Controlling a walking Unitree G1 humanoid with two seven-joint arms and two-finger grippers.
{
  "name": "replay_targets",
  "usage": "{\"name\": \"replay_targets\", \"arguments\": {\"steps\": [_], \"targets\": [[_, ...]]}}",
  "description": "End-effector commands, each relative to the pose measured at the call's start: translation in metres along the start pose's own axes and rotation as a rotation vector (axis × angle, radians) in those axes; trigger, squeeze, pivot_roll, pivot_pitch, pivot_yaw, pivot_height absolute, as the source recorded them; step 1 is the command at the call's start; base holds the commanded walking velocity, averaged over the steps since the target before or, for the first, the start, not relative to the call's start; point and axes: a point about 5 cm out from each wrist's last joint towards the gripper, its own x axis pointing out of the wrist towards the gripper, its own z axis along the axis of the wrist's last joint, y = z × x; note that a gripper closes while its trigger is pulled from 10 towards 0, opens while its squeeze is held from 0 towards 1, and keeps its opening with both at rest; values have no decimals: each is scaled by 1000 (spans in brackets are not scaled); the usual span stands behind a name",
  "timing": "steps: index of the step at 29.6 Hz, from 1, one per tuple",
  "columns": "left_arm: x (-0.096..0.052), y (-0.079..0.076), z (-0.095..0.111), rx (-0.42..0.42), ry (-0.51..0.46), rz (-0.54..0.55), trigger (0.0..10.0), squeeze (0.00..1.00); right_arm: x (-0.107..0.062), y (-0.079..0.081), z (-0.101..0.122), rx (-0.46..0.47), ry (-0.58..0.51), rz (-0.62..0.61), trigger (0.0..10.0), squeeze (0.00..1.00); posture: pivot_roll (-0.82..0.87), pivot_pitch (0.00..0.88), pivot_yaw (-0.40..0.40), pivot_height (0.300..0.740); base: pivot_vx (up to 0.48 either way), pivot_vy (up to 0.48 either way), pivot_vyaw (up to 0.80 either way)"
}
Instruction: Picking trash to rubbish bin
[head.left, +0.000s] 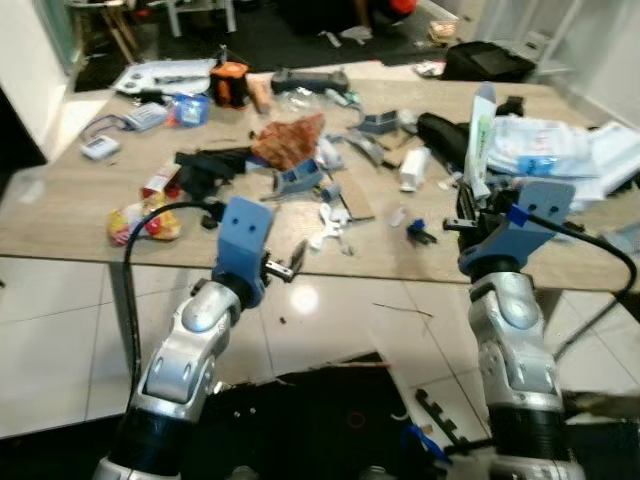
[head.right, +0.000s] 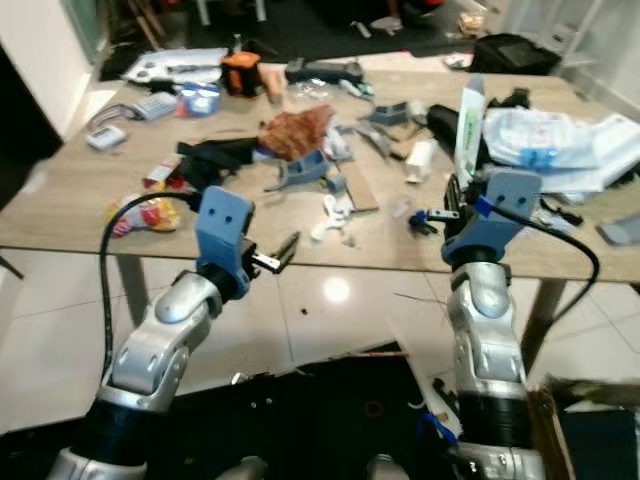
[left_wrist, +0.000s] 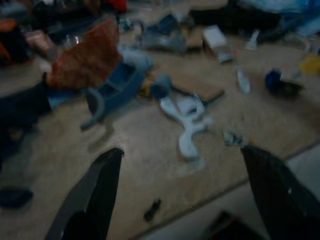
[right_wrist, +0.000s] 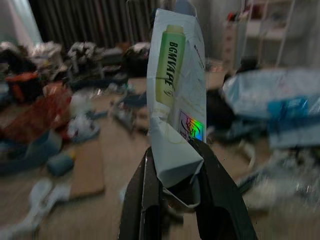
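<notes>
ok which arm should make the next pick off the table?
Left. The left gripper is open and empty at the table's near edge, with the white plastic piece just ahead of its fingers. The right gripper is shut on a white and green package, so it should bin that first.

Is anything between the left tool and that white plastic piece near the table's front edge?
Nothing visible blocks it. The left tool hangs open just off the table edge, and the white piece lies straight ahead on bare wood. A small dark scrap sits nearer the edge, off to one side. The right tool is shut on a wrapper.
</notes>
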Motion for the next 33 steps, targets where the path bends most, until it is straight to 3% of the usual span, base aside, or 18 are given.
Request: {"name": "replay_targets", "arguments": {"steps": [1, 11, 15, 24, 28, 30, 33], "targets": [[-1, 4, 0, 16, 2, 18, 10000, 0, -4, 6, 3, 6, -4, 35, 10000, 0, -54, 125, 9, 740, 0, 0, 0], [2, 17, -7, 9, 65, 125, 10000, 0, -2, 8, 1, 29, 29, 29, 10000, 0, -45, 118, -5, 740, 0, 0, 0], [1, 16, -10, -42, 80, 148, 10000, 0, -2, 9, 0, 50, 55, 35, 10000, 0, -41, 118, -16, 740, 0, 0, 0], [-5, -6, -17, -65, 71, 26, 10000, 0, -17, 20, -12, 106, 122, 128, 10000, 0, -38, 115, -24, 740, 0, 0, 0], [-10, -14, -13, -100, 24, -95, 10000, 0, -25, 27, -14, 202, 130, 189, 10000, 0, -37, 112, -23, 740, 0, 0, 0], [-13, -16, -13, -114, 17, -147, 10000, 0, -31, 35, -12, 298, 140, 304, 10000, 0, -37, 115, -19, 740, 0, 0, 0], [-15, -18, -14, -110, 29, -195, 10000, 0, -45, 38, -7, 336, 160, 483, 10000, 0, -37, 131, -9, 740, 0, 0, 0]]}}
